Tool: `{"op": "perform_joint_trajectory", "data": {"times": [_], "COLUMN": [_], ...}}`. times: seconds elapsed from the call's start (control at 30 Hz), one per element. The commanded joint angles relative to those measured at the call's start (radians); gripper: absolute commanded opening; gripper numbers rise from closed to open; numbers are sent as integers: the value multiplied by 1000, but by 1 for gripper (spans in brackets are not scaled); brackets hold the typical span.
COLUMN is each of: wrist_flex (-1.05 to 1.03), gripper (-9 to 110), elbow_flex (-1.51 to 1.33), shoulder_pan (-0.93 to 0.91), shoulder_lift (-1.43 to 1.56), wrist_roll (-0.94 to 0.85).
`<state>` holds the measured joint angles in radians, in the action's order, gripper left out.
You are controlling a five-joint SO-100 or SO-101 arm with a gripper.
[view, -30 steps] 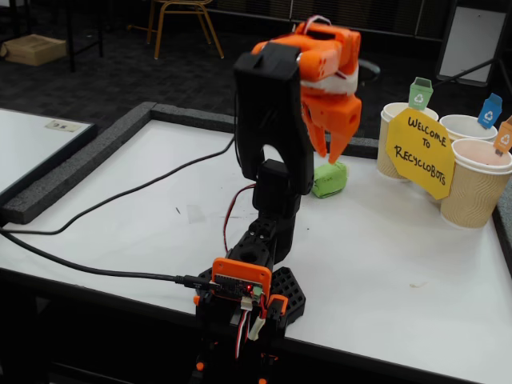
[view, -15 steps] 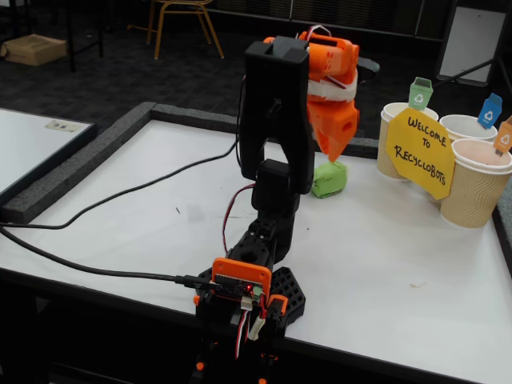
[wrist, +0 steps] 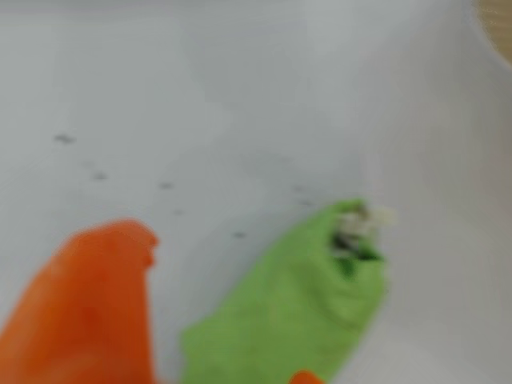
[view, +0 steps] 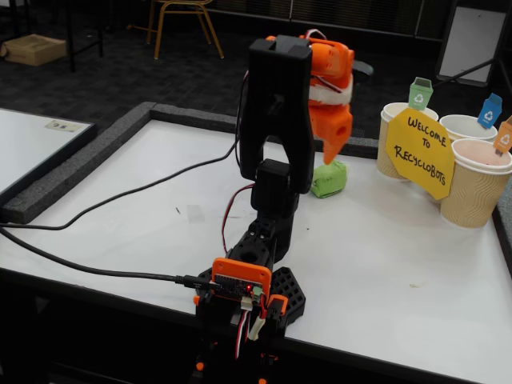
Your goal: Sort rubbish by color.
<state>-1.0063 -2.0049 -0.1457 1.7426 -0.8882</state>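
Gripper above green lump, not in contact.

Your gripper (view: pixel 330 157) hangs just over the green rubbish lump (view: pixel 329 178), which lies on the white table (view: pixel 384 264) left of the paper cups (view: pixel 472 184). Jaw spacing: partly open; the wrist view is blurred.

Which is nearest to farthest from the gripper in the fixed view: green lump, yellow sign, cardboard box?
From the gripper:
1. Green lump, just below the jaws on the table.
2. Yellow sign, right, against the cups.
3. Cardboard box, far left on the floor.
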Motion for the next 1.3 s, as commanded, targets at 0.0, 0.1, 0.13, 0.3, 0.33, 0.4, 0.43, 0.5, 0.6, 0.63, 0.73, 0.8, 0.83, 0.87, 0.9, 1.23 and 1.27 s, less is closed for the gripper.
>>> {"op": "perform_joint_trajectory", "data": {"times": [0.0, 0.1, 0.13, 0.3, 0.33, 0.4, 0.43, 0.5, 0.6, 0.63, 0.73, 0.8, 0.83, 0.87, 0.9, 1.23, 1.27], "wrist_flex": [-21, -61, -67, -84, -84, -84, -78, -57, -20, -8, 18, 60, 74, 86, 92, -43, -57], "gripper": [21, 21, 21, 22, 22, 22, 22, 22, 20, 20, 16, 9, 4, 1, 0, 0, 0], "elbow_flex": [160, 183, 183, 176, 176, 176, 179, 187, 196, 196, 193, 186, 186, 189, 199, 302, 302], "shoulder_pan": [-81, -103, -106, -92, -87, -77, -72, -66, -61, -61, -66, -69, -69, -69, -67, -60, -61], "shoulder_lift": [25, 14, 6, -48, -54, -69, -81, -106, -144, -155, -169, -169, -169, -167, -166, 11, 51], "wrist_roll": [-11, -37, -43, -48, -48, -48, -48, -48, -40, -37, -34, -15, -6, 6, 20, 57, 57]}}
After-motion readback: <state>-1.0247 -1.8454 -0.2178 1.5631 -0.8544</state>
